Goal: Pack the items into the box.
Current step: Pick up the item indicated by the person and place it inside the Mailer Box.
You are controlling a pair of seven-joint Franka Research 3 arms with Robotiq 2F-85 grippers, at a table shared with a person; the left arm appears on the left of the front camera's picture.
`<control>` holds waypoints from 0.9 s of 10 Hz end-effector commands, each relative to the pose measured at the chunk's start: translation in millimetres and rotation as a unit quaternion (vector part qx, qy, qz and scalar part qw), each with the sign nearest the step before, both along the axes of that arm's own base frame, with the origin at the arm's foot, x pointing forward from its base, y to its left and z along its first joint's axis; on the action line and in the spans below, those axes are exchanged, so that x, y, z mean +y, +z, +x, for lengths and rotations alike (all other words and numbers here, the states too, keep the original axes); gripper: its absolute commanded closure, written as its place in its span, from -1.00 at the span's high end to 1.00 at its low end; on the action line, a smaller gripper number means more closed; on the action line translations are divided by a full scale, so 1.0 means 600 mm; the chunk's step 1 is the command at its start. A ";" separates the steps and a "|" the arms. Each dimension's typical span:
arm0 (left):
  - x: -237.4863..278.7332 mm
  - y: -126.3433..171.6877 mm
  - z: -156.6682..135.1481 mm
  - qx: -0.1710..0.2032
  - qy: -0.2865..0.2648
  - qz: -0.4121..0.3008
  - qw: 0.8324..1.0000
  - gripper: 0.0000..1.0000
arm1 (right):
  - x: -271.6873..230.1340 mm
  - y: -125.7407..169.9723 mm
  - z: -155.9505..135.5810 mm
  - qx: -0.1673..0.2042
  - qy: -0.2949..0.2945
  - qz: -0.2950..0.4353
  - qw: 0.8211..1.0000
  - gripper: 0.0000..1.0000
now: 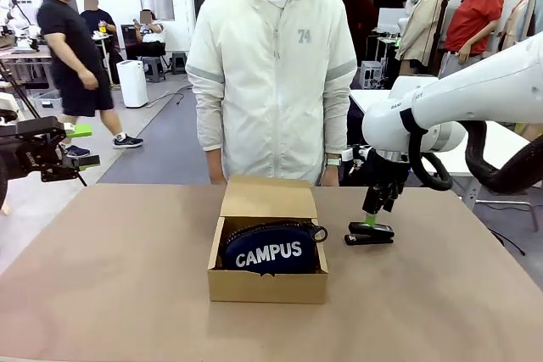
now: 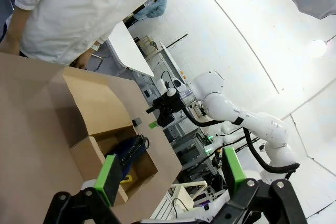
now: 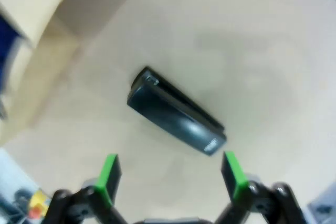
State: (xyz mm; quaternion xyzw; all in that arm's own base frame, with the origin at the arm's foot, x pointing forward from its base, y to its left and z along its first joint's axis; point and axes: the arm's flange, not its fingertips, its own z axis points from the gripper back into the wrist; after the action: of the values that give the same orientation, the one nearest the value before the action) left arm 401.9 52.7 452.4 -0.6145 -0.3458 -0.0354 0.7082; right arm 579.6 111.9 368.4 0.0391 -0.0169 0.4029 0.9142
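Robot: right arm (image 1: 475,95) white, rounded glossy shells, black ring at one joint, thick black cable (image 1: 496,184) looping underneath. Its right gripper (image 1: 372,221) black, two fingers, green pads (image 3: 109,174); left gripper (image 2: 170,174) same build and colours. Person (image 1: 271,82) wears white zip-up jacket (image 1: 271,108), grey "74" on chest, grey bands on sleeves, wristwatch (image 1: 333,159).

Between the green pads (image 3: 109,174) of the black right gripper (image 3: 170,169) we see the stapler (image 3: 176,114), black all over (a small pale mark at one end), on the light tan table (image 3: 252,51). Beyond the fingers (image 2: 107,179) of the left gripper (image 2: 169,174), likewise black with green pads, we find the plain brown box (image 2: 94,103) and in it the navy pouch (image 2: 128,151), lettered "CAMPUS" in white. The person's jacket (image 1: 271,99) is white with a grey "74".
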 end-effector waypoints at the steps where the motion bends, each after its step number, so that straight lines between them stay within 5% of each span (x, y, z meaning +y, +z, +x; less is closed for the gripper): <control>1: 0.004 0.000 -0.005 -0.007 -0.007 0.002 1.000 1.00 | -0.008 -0.009 -0.022 -0.014 0.353 0.037 0.935 1.00; 2: 0.004 0.000 -0.005 -0.007 -0.007 0.002 1.000 1.00 | -0.010 -0.005 -0.037 -0.002 0.435 0.033 0.900 1.00; 4: 0.004 0.000 -0.005 -0.007 -0.007 0.002 1.000 1.00 | -0.020 0.010 -0.065 -0.076 0.502 0.062 0.859 1.00; 5: 0.004 0.000 -0.005 -0.007 -0.007 0.002 1.000 1.00 | -0.009 0.014 -0.070 -0.115 0.413 0.055 0.902 1.00; 6: 0.004 0.000 -0.005 -0.007 -0.007 0.002 1.000 1.00 | 0.011 0.000 -0.037 -0.027 0.324 0.004 0.946 1.00; 7: 0.004 0.000 -0.005 -0.007 -0.007 0.002 1.000 1.00 | 0.011 0.000 -0.037 -0.027 0.324 0.004 0.946 1.00; 8: 0.004 0.000 -0.005 -0.007 -0.007 0.002 1.000 1.00 | 0.006 0.015 -0.051 -0.063 0.381 0.008 0.922 1.00; 9: 0.004 0.000 -0.005 -0.007 -0.007 0.002 1.000 1.00 | -0.002 0.010 -0.051 -0.127 0.338 0.030 0.932 1.00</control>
State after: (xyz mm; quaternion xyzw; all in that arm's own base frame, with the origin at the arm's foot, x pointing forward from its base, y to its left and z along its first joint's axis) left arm 401.9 52.7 452.4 -0.6146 -0.3458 -0.0355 0.7081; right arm 552.6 113.9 373.1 0.0262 -0.0740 0.7009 0.7089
